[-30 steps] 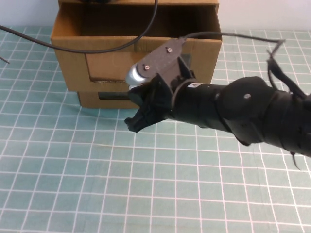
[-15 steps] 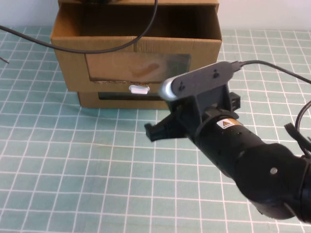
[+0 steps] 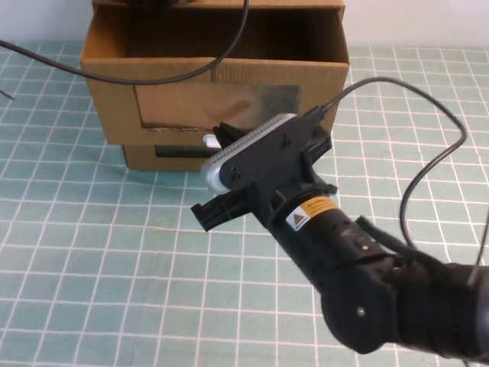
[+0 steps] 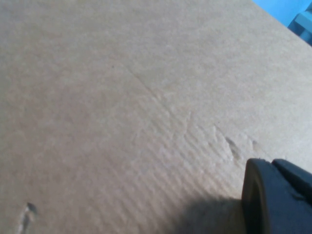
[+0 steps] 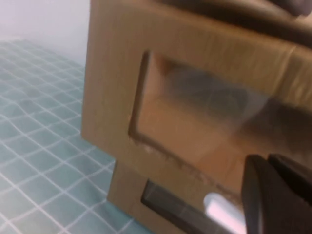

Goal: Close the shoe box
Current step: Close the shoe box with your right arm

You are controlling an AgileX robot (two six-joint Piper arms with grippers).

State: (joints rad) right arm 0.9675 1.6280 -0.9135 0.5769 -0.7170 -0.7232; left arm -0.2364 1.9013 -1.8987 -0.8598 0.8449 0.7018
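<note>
The shoe box (image 3: 216,92), drawer pulled out toward the robot, sits atop a second box (image 3: 145,157). Right gripper (image 3: 210,210) hangs just in front of its window; can't tell if it's released or clenched. Left gripper (image 4: 280,197) is close against the cardboard, state unclear. Cardboard looks light, stiff, dentable, so push the flat front beside the white tab (image 3: 209,140), not the plastic. Mat (image 3: 92,267) in front gives room.
</note>
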